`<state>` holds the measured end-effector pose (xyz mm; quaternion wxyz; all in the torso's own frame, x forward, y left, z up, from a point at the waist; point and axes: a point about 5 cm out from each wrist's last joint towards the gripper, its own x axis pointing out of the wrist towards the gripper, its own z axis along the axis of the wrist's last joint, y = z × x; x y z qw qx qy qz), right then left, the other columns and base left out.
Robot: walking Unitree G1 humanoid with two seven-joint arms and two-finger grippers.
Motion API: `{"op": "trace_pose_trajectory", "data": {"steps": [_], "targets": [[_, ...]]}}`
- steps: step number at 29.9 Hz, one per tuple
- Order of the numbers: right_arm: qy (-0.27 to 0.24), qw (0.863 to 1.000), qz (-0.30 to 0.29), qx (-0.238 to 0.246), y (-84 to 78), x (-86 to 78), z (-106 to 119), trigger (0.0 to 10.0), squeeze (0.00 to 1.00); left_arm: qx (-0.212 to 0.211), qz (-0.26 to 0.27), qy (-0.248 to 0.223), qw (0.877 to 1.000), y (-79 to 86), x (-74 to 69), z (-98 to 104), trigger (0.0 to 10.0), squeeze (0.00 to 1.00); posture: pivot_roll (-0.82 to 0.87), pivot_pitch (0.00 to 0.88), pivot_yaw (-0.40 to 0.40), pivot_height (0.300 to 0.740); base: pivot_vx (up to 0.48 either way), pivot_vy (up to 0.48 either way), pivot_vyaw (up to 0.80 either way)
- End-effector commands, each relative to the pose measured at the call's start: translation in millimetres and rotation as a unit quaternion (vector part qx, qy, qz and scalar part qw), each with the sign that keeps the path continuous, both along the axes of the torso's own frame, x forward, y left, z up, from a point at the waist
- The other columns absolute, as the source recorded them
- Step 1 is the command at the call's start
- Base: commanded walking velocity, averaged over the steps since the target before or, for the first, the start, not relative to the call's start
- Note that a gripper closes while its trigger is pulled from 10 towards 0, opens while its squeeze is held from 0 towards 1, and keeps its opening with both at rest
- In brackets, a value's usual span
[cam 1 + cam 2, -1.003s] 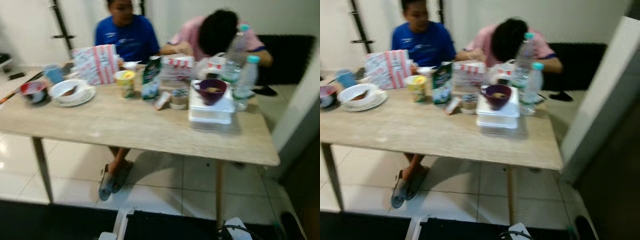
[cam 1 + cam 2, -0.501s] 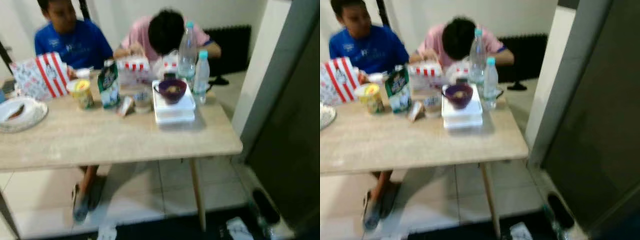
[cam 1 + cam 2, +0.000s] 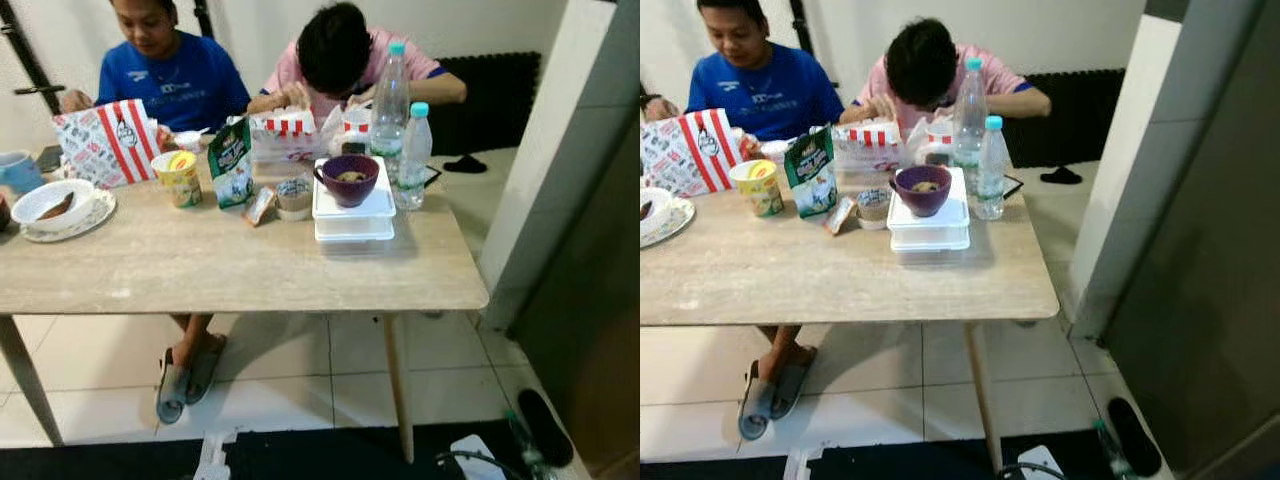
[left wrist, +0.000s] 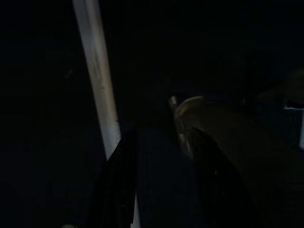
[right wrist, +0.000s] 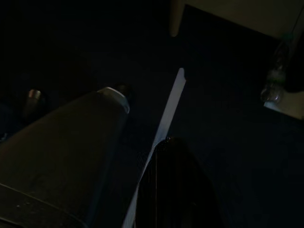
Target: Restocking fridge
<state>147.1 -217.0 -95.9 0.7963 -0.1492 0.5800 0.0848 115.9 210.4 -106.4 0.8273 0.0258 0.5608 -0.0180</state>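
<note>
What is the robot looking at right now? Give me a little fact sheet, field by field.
Place: dining table on a tiled floor
People: two seated at the far side, one in blue, one in pink
Right end of table: purple bowl on stacked white containers, two water bottles beside them
Middle: green carton, yellow cup
Left end: white bowl on a plate, striped bag
Robot's hands: wrist views too dark to judge

Black fingers (image 5: 173,185) show dimly in both dark wrist views, long, smooth and tapering.
</note>
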Motion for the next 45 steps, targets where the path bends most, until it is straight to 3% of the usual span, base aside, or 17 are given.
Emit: {"op": "trace_pose_trajectory", "data": {"steps": [1, 11, 16, 45], "targets": [[-0.008, 1.000, -0.002, 0.006, 2.8, 3.4, 0.8, 10.0, 0.00, 0.003, 0.007, 0.002, 1.000, 0.9, -2.3, -0.5, 10.0, 0.00, 0.01, 0.000, 0.036, 0.740, 0.000, 0.000, 0.00], [-0.007, 1.000, 0.000, 0.007, 3.2, 3.4, 0.7, 10.0, 0.00, -0.002, 0.005, 0.001, 1.000, 0.6, -1.9, -0.4, 10.0, 0.00, 0.01, 0.000, 0.038, 0.740, 0.000, 0.000, 0.00], [-0.007, 1.000, 0.001, 0.007, 3.5, 3.3, 0.6, 10.0, 0.00, -0.004, 0.003, 0.001, 1.000, 0.5, -2.0, -0.4, 10.0, 0.00, 0.01, 0.000, 0.038, 0.740, 0.000, -0.436, 0.00], [-0.005, 1.000, 0.006, 0.008, 3.6, 3.1, 0.6, 10.0, 0.00, 0.005, -0.007, 0.003, 1.000, 1.0, -1.9, -0.4, 10.0, 0.00, 0.01, 0.000, 0.038, 0.740, 0.053, 0.000, 0.00]]}}
